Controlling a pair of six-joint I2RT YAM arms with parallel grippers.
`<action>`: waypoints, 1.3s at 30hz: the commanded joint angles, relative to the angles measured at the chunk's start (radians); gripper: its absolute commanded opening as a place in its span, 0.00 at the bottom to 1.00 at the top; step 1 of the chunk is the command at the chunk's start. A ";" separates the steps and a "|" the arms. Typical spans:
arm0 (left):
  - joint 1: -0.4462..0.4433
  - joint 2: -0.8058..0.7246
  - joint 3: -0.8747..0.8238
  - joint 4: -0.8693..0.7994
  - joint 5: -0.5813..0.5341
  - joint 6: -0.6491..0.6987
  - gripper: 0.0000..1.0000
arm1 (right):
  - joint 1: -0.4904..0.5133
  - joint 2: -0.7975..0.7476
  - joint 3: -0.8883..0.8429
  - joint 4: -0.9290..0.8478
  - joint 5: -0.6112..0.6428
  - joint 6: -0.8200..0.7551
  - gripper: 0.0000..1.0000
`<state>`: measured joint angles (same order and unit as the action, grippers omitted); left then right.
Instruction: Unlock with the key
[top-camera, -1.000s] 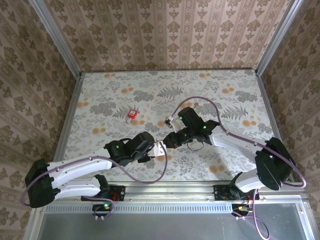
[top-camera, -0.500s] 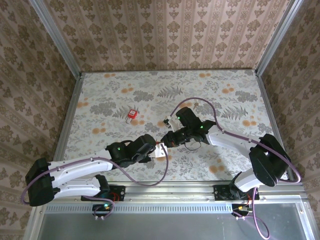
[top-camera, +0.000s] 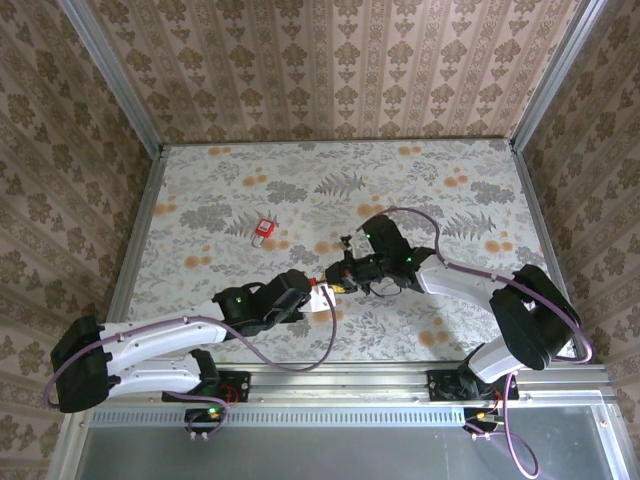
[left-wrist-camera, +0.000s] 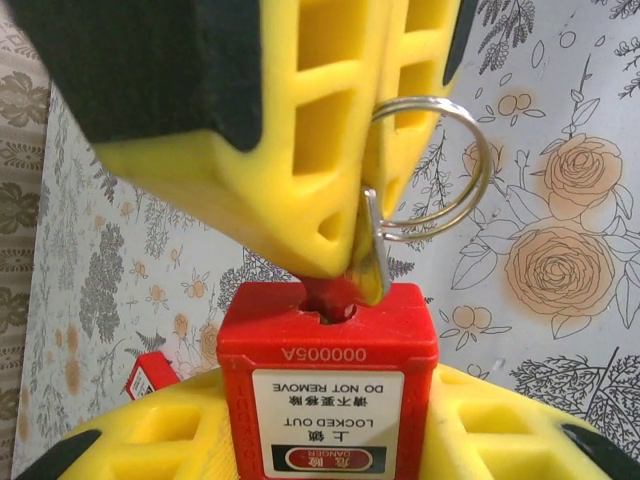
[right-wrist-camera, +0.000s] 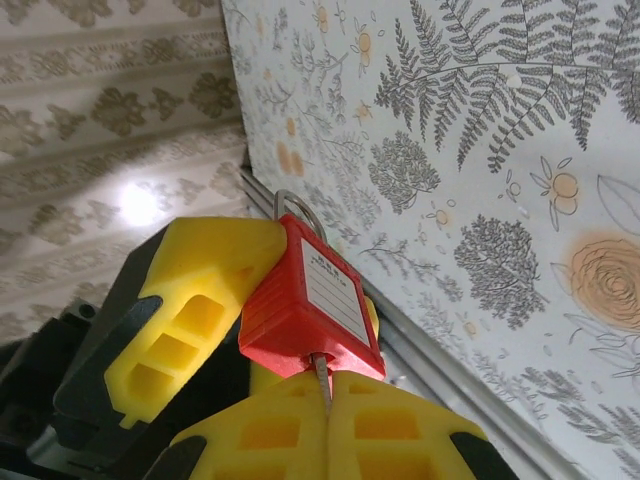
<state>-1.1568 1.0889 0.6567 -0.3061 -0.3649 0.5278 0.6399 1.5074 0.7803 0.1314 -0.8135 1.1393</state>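
Observation:
A red padlock (left-wrist-camera: 328, 365) with a white "LOCKED OUT" label sits between the yellow fingers (left-wrist-camera: 500, 430) of my left gripper (left-wrist-camera: 328, 400), which is shut on its body. My right gripper (right-wrist-camera: 325, 385) is shut on a silver key (right-wrist-camera: 322, 372) whose blade enters the keyhole in the padlock (right-wrist-camera: 310, 300). In the left wrist view the key (left-wrist-camera: 372, 262) and its ring (left-wrist-camera: 440, 170) hang from the right gripper's yellow fingers (left-wrist-camera: 300, 130). In the top view the left gripper (top-camera: 318, 296) and right gripper (top-camera: 340, 279) meet above mid-table.
A second red padlock (top-camera: 263, 229) lies on the floral table (top-camera: 440, 190) to the back left of the grippers, also visible as a red corner (left-wrist-camera: 150, 375). Patterned walls close in the table on three sides; a metal rail (top-camera: 330, 378) runs along the near edge.
The right arm's wrist has swung slightly right and back while its gripper stays at the padlock. The left gripper has stayed almost in place with the padlock.

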 joint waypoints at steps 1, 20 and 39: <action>-0.036 -0.047 0.022 0.247 0.083 0.002 0.01 | -0.013 0.033 -0.050 0.189 0.070 0.228 0.00; 0.013 0.025 0.090 0.101 0.177 -0.072 0.01 | -0.139 -0.170 0.028 -0.316 0.148 -0.095 0.68; 0.167 0.006 0.230 -0.198 0.484 -0.073 0.01 | -0.063 -0.562 -0.100 -0.355 0.483 -1.166 0.80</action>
<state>-1.0035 1.1168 0.8417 -0.4305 0.0338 0.4557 0.4942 1.0019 0.7265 -0.2802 -0.4690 0.3023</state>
